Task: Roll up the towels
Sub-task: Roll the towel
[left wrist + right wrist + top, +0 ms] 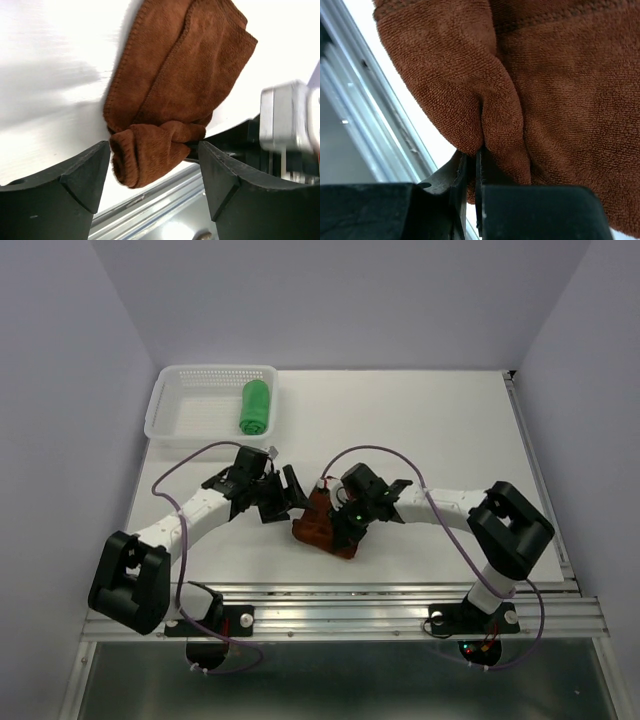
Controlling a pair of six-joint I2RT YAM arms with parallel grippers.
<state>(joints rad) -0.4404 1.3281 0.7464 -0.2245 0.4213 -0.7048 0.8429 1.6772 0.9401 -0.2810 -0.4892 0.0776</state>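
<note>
The rust-brown towel (322, 528) lies bunched on the white table near the front edge. It fills the right wrist view (555, 85), and in the left wrist view (185, 75) it lies folded with a rolled end. My right gripper (345, 520) is shut on a fold of it (475, 155). Just left of the towel, my left gripper (283, 498) stands open; the rolled end (150, 152) lies below its fingertips (80, 175) and neither finger closes on it. The green towel (255, 407) lies rolled in the white basket (185, 410).
The basket stands at the table's back left. A metal rail (340, 605) runs along the front edge, close under the brown towel. Grey walls enclose the table on three sides.
</note>
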